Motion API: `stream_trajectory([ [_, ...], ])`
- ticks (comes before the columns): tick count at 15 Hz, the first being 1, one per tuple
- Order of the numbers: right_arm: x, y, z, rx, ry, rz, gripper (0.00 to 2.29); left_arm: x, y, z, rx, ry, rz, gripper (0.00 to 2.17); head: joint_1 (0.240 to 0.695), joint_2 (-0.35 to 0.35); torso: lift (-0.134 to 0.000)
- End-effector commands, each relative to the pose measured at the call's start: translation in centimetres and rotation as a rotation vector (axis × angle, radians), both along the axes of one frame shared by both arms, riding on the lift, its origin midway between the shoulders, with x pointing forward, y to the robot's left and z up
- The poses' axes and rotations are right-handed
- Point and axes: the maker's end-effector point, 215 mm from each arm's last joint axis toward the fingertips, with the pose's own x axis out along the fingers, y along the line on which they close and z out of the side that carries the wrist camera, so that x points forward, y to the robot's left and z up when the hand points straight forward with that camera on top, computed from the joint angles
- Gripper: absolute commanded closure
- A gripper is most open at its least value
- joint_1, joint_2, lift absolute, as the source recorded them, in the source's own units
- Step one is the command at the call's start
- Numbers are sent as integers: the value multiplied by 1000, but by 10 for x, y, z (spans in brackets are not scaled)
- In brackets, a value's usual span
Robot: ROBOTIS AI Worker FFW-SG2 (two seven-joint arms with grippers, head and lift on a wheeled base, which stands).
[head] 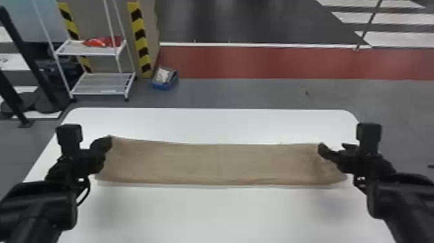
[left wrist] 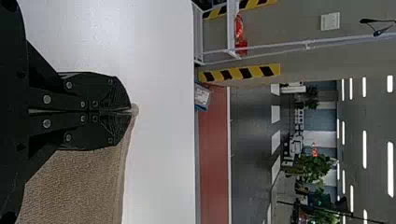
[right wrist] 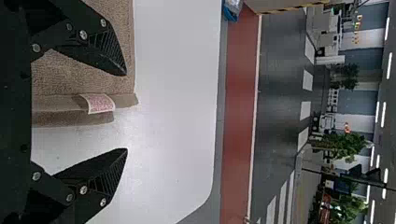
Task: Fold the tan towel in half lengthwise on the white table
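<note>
The tan towel (head: 213,163) lies as a long, narrow strip across the white table (head: 226,213). At its far left corner is my left gripper (head: 108,142); in the left wrist view the left gripper (left wrist: 130,111) is shut on the corner of the towel (left wrist: 79,182). My right gripper (head: 332,148) stands at the strip's right end. Seen in the right wrist view, the right gripper (right wrist: 126,112) is open, one finger over the towel (right wrist: 65,74) and the other past its end, with the towel's edge and a small printed label (right wrist: 100,103) between them.
Beyond the table's far edge stand a white shelf rack (head: 100,84) with red items and a blue box (head: 164,79) on the floor at the left. Black posts (head: 29,64) rise at the far left.
</note>
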Motion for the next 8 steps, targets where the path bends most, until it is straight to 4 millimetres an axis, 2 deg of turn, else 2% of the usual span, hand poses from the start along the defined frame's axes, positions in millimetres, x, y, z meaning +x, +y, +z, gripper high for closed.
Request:
stream_trajectory([
  [1,-2,1,-5,-1,16,2,407,-1,0,-1,0,2,-1,1443,695,-28,-57],
  [4,-8,5,-18,-5,58,7,410,-2,-1,-3,0,5,-4,1443,695,-28,-57],
  [8,-9,5,-20,-9,64,14,508,-2,0,-3,0,5,-1,1443,695,-25,-57],
])
